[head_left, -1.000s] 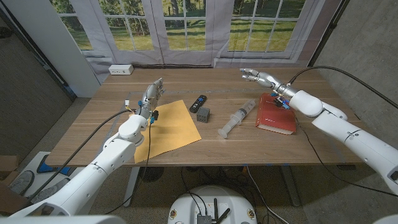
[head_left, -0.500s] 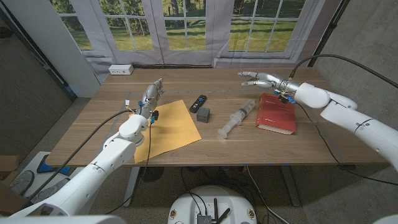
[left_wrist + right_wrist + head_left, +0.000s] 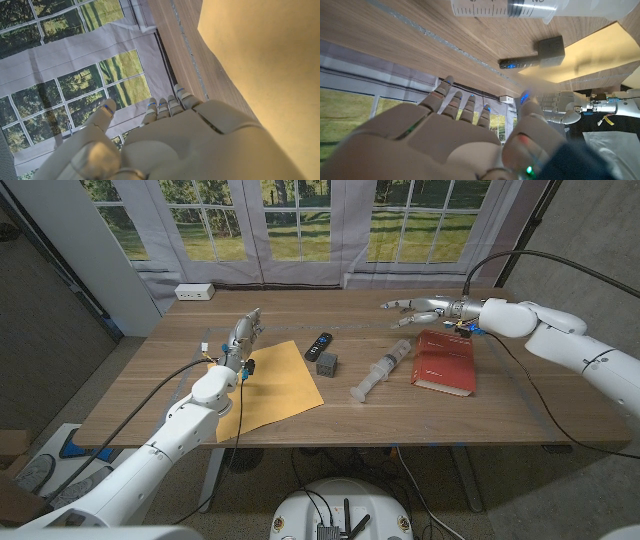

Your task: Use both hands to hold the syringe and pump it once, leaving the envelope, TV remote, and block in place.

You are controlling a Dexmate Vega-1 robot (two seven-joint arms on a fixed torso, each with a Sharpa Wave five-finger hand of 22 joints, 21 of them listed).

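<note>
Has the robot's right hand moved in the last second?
Yes. The right hand has dropped a little and turned, its fingers now spread beyond the red book's far edge.

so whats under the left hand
The flat yellow paper envelope lies on the wooden table by the raised left hand; whether it reaches directly beneath the hand, which holds nothing, can't be told.

Clear plastic syringe (image 3: 507, 8): barrel cut off by right wrist frame edge, plunger partly seen. Tan paper envelope (image 3: 265, 65): cropped in left wrist view. Right robot hand (image 3: 455, 135): blurred close up.
</note>
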